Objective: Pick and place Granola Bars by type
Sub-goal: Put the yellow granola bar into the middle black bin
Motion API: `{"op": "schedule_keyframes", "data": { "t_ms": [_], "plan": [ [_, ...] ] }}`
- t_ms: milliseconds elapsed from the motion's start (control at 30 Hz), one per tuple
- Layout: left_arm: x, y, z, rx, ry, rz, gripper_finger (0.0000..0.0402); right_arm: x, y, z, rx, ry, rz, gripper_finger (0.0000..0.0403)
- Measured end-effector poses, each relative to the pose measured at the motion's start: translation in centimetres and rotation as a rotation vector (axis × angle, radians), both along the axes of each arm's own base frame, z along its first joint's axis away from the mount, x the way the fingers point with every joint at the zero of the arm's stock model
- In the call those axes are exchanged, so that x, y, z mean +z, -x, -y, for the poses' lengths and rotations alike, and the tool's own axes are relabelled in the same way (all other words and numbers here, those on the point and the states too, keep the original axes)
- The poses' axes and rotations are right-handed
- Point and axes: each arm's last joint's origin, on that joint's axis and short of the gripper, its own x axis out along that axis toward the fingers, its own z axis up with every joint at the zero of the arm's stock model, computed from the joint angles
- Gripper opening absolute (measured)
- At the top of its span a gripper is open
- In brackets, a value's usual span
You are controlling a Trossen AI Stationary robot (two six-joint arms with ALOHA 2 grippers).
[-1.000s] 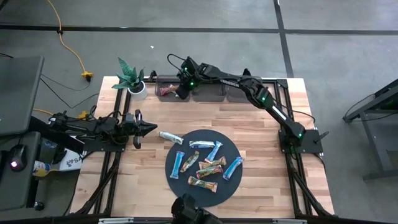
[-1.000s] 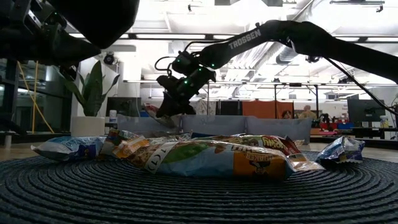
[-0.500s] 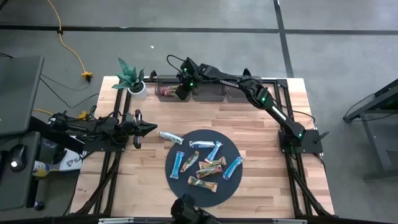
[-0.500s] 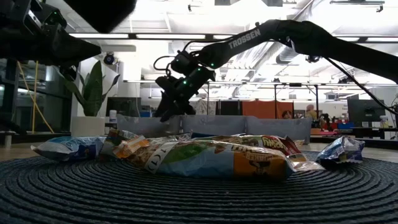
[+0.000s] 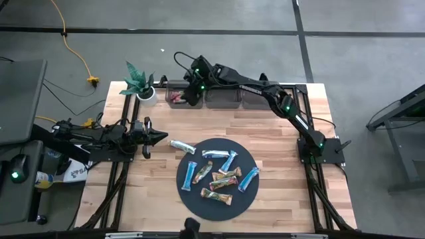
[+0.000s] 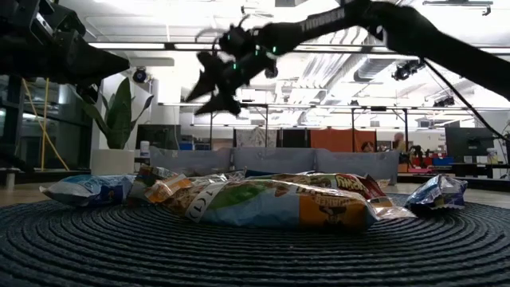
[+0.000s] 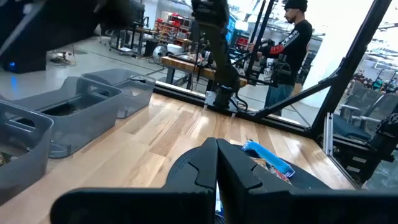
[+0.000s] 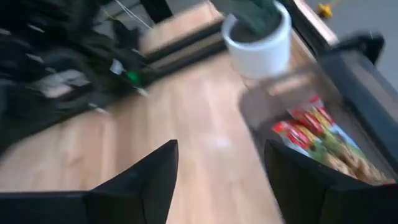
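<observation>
Several granola bars (image 5: 219,174) in light blue and green-brown wrappers lie on a dark round disc (image 5: 199,202). One pale bar (image 5: 182,146) lies on the wood just left of the disc. A red bar (image 5: 175,97) rests flat in the far-left clear bin (image 5: 174,86); the right wrist view shows it too (image 8: 314,134). My right gripper (image 5: 188,95) hangs open above that bin's right end, high over the table (image 6: 209,81), with nothing between its fingers (image 8: 217,186). My left gripper (image 5: 158,136) waits shut at the table's left, pointing toward the disc.
Two more clear bins (image 5: 222,97) (image 5: 255,98) stand in a row along the far edge. A potted plant (image 5: 139,85) stands at the far left corner. Bare wood lies between the bins and the disc. A person (image 7: 292,43) stands beyond the table.
My right gripper has opened over the far-left bin and let go of the red bar, which now lies in the bin. It has then risen well above the bin and tipped up.
</observation>
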Motion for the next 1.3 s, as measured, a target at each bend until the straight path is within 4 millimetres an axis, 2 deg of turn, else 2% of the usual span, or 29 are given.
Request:
{"op": "schedule_keyframes", "data": {
  "t_ms": [133,233,400,467,600,733,833,1033,1167,1300],
  "plan": [
    [0.0,0.0,0.0,0.000,0.000,0.001,0.0001,2.6,0.1,-2.9,0.045,0.016,0.023,0.0223],
    [0.0,0.0,0.0,0.000,0.000,0.001,0.0001,3.4,-0.3,-5.9,0.095,0.013,0.003,0.0223],
    [0.0,0.0,0.0,0.000,0.000,0.000,0.0001,2.8,-1.0,-11.6,0.183,-0.003,-0.106,0.0223],
    [0.0,0.0,0.0,0.000,0.000,0.000,0.0001,2.4,-1.2,-13.9,0.188,0.046,-0.167,0.0223],
    [0.0,0.0,0.0,0.000,0.000,0.000,0.0001,1.7,-1.0,-18.0,0.097,0.193,-0.301,0.0223],
    [0.0,0.0,0.0,0.000,0.000,0.000,0.0001,1.3,-1.1,-21.1,0.015,0.261,-0.324,0.0223],
    [0.0,0.0,0.0,0.000,0.000,0.000,0.0001,-0.1,-1.2,-23.3,-0.020,0.254,-0.341,0.0223],
    [0.0,0.0,0.0,0.000,0.000,0.001,0.0001,-5.4,-1.5,-27.0,-0.053,0.171,-0.343,0.0223],
    [0.0,0.0,0.0,0.000,0.000,0.000,0.0001,-7.9,-1.7,-27.6,-0.075,0.137,-0.279,0.0223],
    [0.0,0.0,0.0,0.000,0.000,0.000,0.0001,-9.3,-1.9,-27.2,-0.081,0.157,-0.227,0.0223]
  ]
}}
